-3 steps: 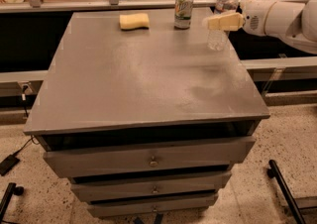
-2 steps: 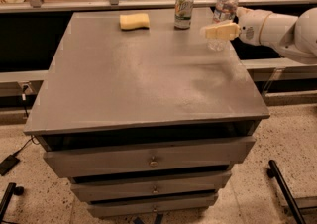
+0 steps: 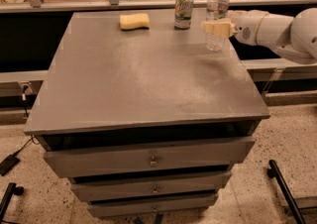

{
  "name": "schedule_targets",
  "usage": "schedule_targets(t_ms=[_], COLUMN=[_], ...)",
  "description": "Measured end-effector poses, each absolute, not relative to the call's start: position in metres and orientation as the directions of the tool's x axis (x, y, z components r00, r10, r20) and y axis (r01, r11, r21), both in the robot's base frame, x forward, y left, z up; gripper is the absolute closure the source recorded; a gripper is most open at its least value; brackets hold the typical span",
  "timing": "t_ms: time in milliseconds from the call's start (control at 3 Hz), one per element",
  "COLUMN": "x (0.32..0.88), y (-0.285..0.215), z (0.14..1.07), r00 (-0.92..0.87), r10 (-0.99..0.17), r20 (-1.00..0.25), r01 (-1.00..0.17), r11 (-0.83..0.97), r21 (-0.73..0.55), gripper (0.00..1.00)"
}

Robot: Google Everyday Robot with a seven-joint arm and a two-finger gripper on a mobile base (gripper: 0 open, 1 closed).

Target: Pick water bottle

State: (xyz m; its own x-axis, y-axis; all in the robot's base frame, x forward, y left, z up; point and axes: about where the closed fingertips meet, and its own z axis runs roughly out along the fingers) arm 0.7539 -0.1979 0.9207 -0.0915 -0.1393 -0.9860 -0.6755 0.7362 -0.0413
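1. The water bottle (image 3: 217,5) stands upright at the far right of the cabinet top (image 3: 148,79), near the can (image 3: 184,10).
2. The gripper (image 3: 217,28) sits across the bottle's middle. I cannot tell whether it has clamped on.
3. My reading: the reach is done, the lift is not yet made.

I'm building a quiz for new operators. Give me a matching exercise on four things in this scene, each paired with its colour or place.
Things:
1 sponge
2 drink can
3 water bottle
4 gripper

Descriptions:
a green and silver
b at the bottle's mid-height, reaching in from the right
c yellow
d clear, white cap

Pairs: 1-c, 2-a, 3-d, 4-b.
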Motion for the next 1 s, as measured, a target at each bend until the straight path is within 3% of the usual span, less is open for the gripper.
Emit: schedule_targets(t_ms=[333,667,1000], x=[0.753,0.754,0.749], y=[-0.195,-0.185,-0.151], z=[0.922,0.944,0.989], r00=[-0.097,-0.081,-0.064], r10=[-0.136,-0.044,0.097], r20=[-0.986,-0.996,-0.993], r01=[-0.68,-0.692,-0.744], r11=[0.733,0.722,0.659], r21=[-0.034,0.024,0.112], gripper=[0.62,0.85,1.0])
